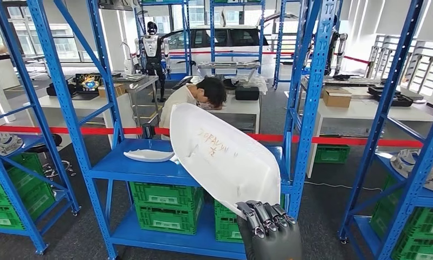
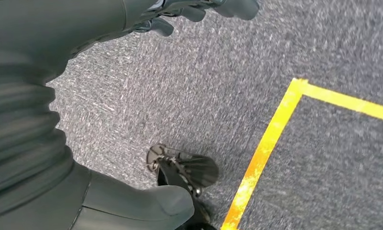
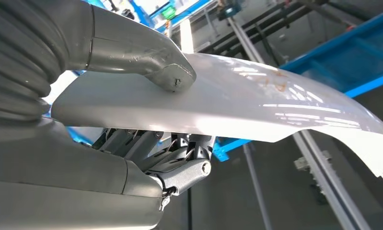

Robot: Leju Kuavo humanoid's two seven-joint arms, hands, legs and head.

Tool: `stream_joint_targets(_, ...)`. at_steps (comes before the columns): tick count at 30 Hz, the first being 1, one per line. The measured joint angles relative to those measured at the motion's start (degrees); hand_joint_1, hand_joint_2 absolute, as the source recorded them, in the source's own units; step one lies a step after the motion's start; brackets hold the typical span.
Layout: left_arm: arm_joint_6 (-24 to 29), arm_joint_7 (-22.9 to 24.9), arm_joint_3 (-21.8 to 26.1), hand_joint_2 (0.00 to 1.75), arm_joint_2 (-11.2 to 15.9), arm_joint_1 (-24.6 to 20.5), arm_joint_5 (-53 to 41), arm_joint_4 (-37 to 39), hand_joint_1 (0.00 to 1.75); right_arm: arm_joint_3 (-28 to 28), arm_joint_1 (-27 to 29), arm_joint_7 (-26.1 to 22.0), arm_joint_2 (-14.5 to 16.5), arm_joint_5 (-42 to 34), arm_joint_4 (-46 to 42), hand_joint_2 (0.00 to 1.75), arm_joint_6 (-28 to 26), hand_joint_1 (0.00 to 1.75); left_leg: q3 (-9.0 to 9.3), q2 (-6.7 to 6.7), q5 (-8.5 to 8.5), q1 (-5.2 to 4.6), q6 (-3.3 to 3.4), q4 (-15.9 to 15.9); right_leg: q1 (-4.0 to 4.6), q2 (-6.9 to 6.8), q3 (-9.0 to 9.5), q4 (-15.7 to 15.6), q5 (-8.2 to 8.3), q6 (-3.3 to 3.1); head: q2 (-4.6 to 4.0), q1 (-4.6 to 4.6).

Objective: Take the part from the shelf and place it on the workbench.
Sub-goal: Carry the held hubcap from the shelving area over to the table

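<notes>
My right hand (image 1: 268, 219) grips the lower end of a large white curved part (image 1: 222, 154) with orange writing on it, held up in front of the blue shelf (image 1: 133, 169). In the right wrist view the thumb (image 3: 172, 76) presses on the part's (image 3: 256, 103) upper face and the dark fingers (image 3: 179, 165) clamp it from beneath. A second, smaller white part (image 1: 148, 155) lies on the blue shelf board to the left. My left hand (image 2: 84, 201) hangs over grey carpet with nothing in it, its fingers apart.
Blue racks stand on both sides, with green crates (image 1: 165, 206) under the shelf board. A person (image 1: 198, 97) bends over behind red tape (image 1: 366, 142). Tables, another robot (image 1: 150, 49) and a white car stand farther back. Yellow floor tape (image 2: 266, 148) crosses the carpet.
</notes>
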Motion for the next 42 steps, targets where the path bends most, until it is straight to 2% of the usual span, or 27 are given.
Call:
stream_joint_targets(1,-0.1,-0.1,0.0,1.75,0.0,0.0,0.0,0.0,0.00,0.0,0.0,0.0,0.0,0.0,0.0,1.75,0.0,1.75,0.88,0.25,1.58,0.23,-0.25,-2.0,-0.14,-0.51,0.20,0.0,-0.19,0.22,0.00,0.00)
stream_joint_targets(3,-0.3,-0.1,0.0,1.75,0.0,0.0,0.0,0.0,0.00,0.0,0.0,-0.1,0.1,0.0,0.0,1.75,0.1,1.75,4.66,1.84,5.20,0.46,-0.70,-9.6,-0.33,-1.42,0.59,0.4,-0.73,0.91,0.00,-0.01)
stream_joint_targets(4,-0.4,-0.1,0.0,1.75,-0.1,-0.1,0.0,0.0,0.00,0.0,-0.1,-0.1,0.1,0.0,0.0,1.75,0.1,1.75,6.28,2.48,6.27,0.46,-0.50,-12.7,-0.32,-1.81,0.69,0.6,-1.07,1.34,0.00,0.01)
stream_joint_targets(6,-0.5,-0.1,0.0,1.75,-0.2,-0.1,0.0,0.0,0.00,0.0,-0.2,0.0,0.2,0.0,0.0,1.75,0.1,1.75,7.35,2.78,6.47,0.17,0.47,-15.0,-0.10,-2.48,0.86,0.7,-1.44,2.13,0.00,0.05)
stream_joint_targets(8,-0.4,-0.1,0.0,1.75,-0.1,0.0,0.0,0.0,0.00,0.0,-0.2,0.0,0.2,0.0,0.0,1.75,0.2,1.75,7.39,1.71,6.62,0.07,1.62,-15.1,-0.24,-3.01,1.16,0.6,-1.61,2.82,0.01,0.09)
stream_joint_targets(9,-0.4,0.0,0.1,1.75,-0.1,0.1,0.0,0.0,0.00,0.0,-0.3,0.0,0.2,0.0,0.0,1.75,0.2,1.75,7.46,1.24,6.67,0.07,2.05,-15.2,-0.40,-2.62,1.11,1.1,-2.08,3.11,0.01,0.10)
stream_joint_targets(11,-0.1,0.1,0.1,1.75,0.0,0.1,0.0,0.0,0.00,0.0,-0.3,0.1,0.3,0.0,0.0,1.75,0.2,1.75,7.61,0.34,6.80,0.15,2.81,-15.4,-0.55,-0.87,-0.69,5.3,-4.57,3.39,0.01,0.13)
stream_joint_targets(13,0.1,0.2,0.1,1.75,0.1,0.0,-0.1,0.0,0.00,0.0,-0.3,0.2,0.2,0.0,0.1,1.75,0.2,1.75,7.55,-0.67,6.80,-0.05,3.23,-15.4,-0.38,0.51,-4.63,13.1,-7.88,3.23,0.00,0.15)
stream_joint_targets(14,0.1,0.2,0.1,1.75,0.1,0.1,-0.1,0.0,0.00,0.0,-0.2,0.2,0.2,0.0,0.2,1.75,0.3,1.75,7.54,-1.27,6.80,-0.20,3.34,-15.4,-0.26,0.77,-6.36,16.2,-8.67,3.06,0.00,0.16)
stream_joint_targets(15,0.1,0.3,0.1,1.75,0.1,0.1,-0.1,0.0,0.00,0.0,-0.1,0.2,0.2,0.0,0.3,1.75,0.3,1.75,7.57,-1.89,6.79,-0.34,3.38,-15.4,-0.15,0.93,-7.18,17.2,-8.34,2.81,0.00,0.15)
stream_joint_targets(16,0.1,0.3,0.1,1.75,0.1,0.2,-0.1,0.0,0.00,0.0,-0.1,0.3,0.2,0.0,0.3,1.75,0.3,1.75,7.63,-2.52,6.80,-0.44,3.40,-15.3,0.00,1.11,-6.86,15.9,-6.92,2.46,0.00,0.16)
stream_joint_targets(18,-0.2,0.3,0.1,1.75,0.1,0.2,-0.1,0.0,0.00,0.0,-0.2,0.6,0.2,0.0,0.4,1.75,0.3,1.75,7.76,-3.76,6.82,-0.49,3.35,-15.3,0.35,2.52,-3.63,8.3,-2.77,1.62,0.00,0.15)
stream_joint_targets(19,-0.3,0.3,0.1,1.75,0.0,0.2,-0.1,0.0,0.00,0.0,-0.3,0.9,0.2,0.0,0.4,1.75,0.3,1.75,7.73,-4.36,6.84,-0.53,3.21,-15.3,0.52,3.33,-1.98,4.6,-1.33,1.34,0.00,0.16)
stream_joint_targets(21,-0.5,0.4,0.1,1.75,0.0,0.1,-0.2,0.0,0.00,0.0,-0.6,1.4,0.1,0.0,0.4,1.75,0.3,1.75,7.50,-5.30,6.96,-0.50,2.69,-15.3,0.79,4.22,-0.50,1.1,-0.51,1.09,0.00,0.15)
stream_joint_targets(23,-0.5,0.5,0.1,1.75,0.0,0.2,-0.4,0.0,0.00,0.0,-0.8,2.0,0.0,0.0,0.4,1.75,0.5,1.75,7.24,-5.94,7.14,-0.45,2.00,-15.5,0.79,3.32,-0.28,0.6,-0.31,0.82,0.00,0.15)
stream_joint_targets(24,-0.5,0.6,0.1,1.75,0.0,0.2,-0.5,0.0,0.00,0.0,-0.9,2.3,0.0,0.0,0.4,1.75,0.6,1.75,7.05,-5.41,7.00,-0.52,1.75,-15.2,0.69,2.82,-0.02,0.3,-0.11,0.51,0.00,0.15)
stream_joint_targets(26,-0.5,0.7,0.1,1.75,0.0,0.2,-0.7,0.0,0.00,0.1,-1.1,2.8,0.0,0.0,0.4,1.75,0.9,1.75,5.41,-2.92,5.05,-0.68,1.37,-11.8,0.41,1.70,0.48,-0.3,0.22,-0.16,0.00,0.13)
stream_joint_targets(27,-0.5,0.7,0.1,1.75,0.0,0.1,-0.7,0.0,0.00,0.2,-1.1,2.9,0.0,0.0,0.4,1.75,1.0,1.75,3.87,-1.52,3.31,-0.68,1.18,-8.6,0.46,1.12,0.58,-0.4,0.20,-0.38,0.00,0.12)
stream_joint_targets(29,-0.5,0.7,0.1,1.75,0.0,0.0,-0.7,0.0,0.00,0.3,-1.1,2.9,-0.1,0.0,0.4,1.75,1.0,1.75,0.52,-0.38,0.33,-0.43,0.72,-1.7,0.48,-0.13,0.58,-0.4,0.07,-0.54,0.00,0.11)
stream_joint_targets(30,-0.5,0.7,0.1,1.75,0.0,0.1,-0.7,0.0,0.00,0.4,-1.1,2.8,-0.1,0.0,0.4,1.75,1.1,1.75,-0.18,-0.18,0.18,-0.28,0.51,-0.2,0.46,-0.75,0.60,-0.4,0.00,-0.51,0.00,0.10)
stream_joint_targets(31,-0.5,0.7,0.1,1.75,0.0,0.1,-0.7,0.0,0.00,0.5,-1.1,2.8,-0.1,0.0,0.4,1.75,1.1,1.75,0.25,0.05,1.13,-0.13,0.32,-1.0,0.40,-1.35,0.64,-0.3,-0.10,-0.38,0.00,0.10)
stream_joint_targets(34,-0.5,0.7,0.1,1.75,0.1,0.1,-0.7,0.0,0.00,0.6,-1.1,2.9,-0.1,0.0,0.4,1.75,1.0,1.75,5.89,2.32,5.84,0.04,0.10,-11.7,0.29,-2.98,0.87,0.2,-0.71,0.45,0.00,0.10)
stream_joint_targets(36,-0.5,0.7,0.1,1.75,0.0,0.0,-0.7,0.0,0.00,0.7,-1.2,2.8,-0.1,0.0,0.4,1.75,1.0,1.75,7.67,3.38,6.54,-0.19,0.73,-15.2,0.50,-3.82,0.94,0.5,-1.13,1.16,0.00,0.13)
stream_joint_targets(38,-0.6,0.7,0.1,1.75,0.0,0.0,-0.7,0.0,0.00,0.8,-1.3,2.9,-0.2,0.0,0.4,1.75,1.1,1.75,7.53,2.50,6.57,-0.36,1.71,-15.2,0.54,-4.66,1.16,0.5,-1.27,1.81,0.00,0.16)
stream_joint_targets(39,-0.6,0.7,0.1,1.75,0.0,0.0,-0.7,0.0,0.00,0.9,-1.3,3.1,-0.2,0.0,0.4,1.75,1.1,1.75,7.55,1.91,6.65,-0.32,2.10,-15.3,0.38,-4.67,1.30,0.5,-1.42,2.18,0.00,0.16)
stream_joint_targets(40,-0.6,0.7,0.1,1.75,0.0,0.0,-0.7,0.0,0.00,0.9,-1.3,3.3,-0.2,0.0,0.3,1.75,1.2,1.75,7.63,1.35,6.73,-0.22,2.46,-15.4,0.21,-3.84,1.16,1.2,-2.03,2.50,0.00,0.15)
stream_joint_targets(42,-0.7,0.7,0.1,1.75,0.1,-0.1,-0.7,0.0,0.00,1.1,-1.4,4.0,-0.5,0.0,0.3,1.75,1.3,1.75,7.79,0.28,6.88,-0.02,3.03,-15.6,-0.05,-1.11,-0.73,5.5,-4.55,2.91,0.01,0.18)
